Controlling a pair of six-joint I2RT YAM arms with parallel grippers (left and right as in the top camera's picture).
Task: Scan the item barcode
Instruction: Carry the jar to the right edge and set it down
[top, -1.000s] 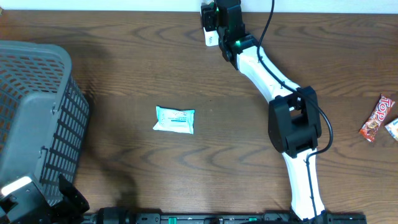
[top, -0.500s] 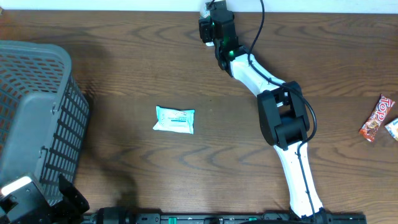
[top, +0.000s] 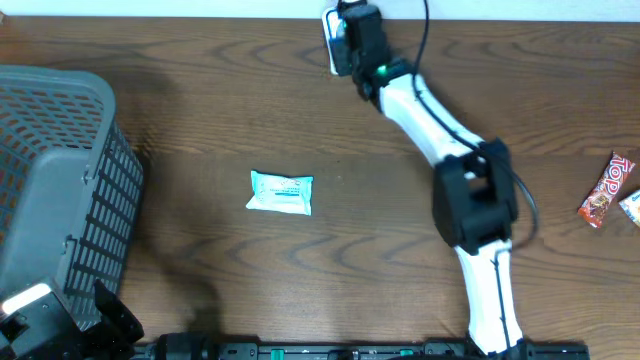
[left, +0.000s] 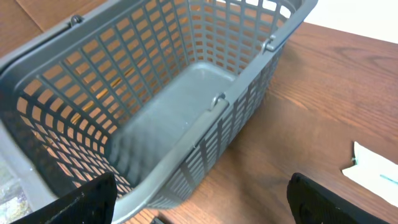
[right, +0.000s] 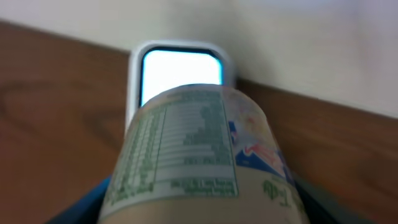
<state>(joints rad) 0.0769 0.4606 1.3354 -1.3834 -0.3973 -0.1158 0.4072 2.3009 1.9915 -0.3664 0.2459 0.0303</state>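
Right gripper (right: 205, 208) clamps the pale green-labelled cylindrical bottle (right: 199, 155) just before the white lit-window scanner (right: 180, 65); looks light, stiff, slick-walled, so a mid-body hold suits best (left gripper (left: 205, 208) spread wide, empty).

Dark brown wooden table (top: 250, 90). Grey plastic lattice basket (top: 105, 200) at left edge. Pale blue-and-white flat packet (top: 281, 193) lies mid-table, well apart from basket. Red candy bar wrapper (top: 607, 190) far right, beside white-blue packet (top: 632, 207), cut off by frame.
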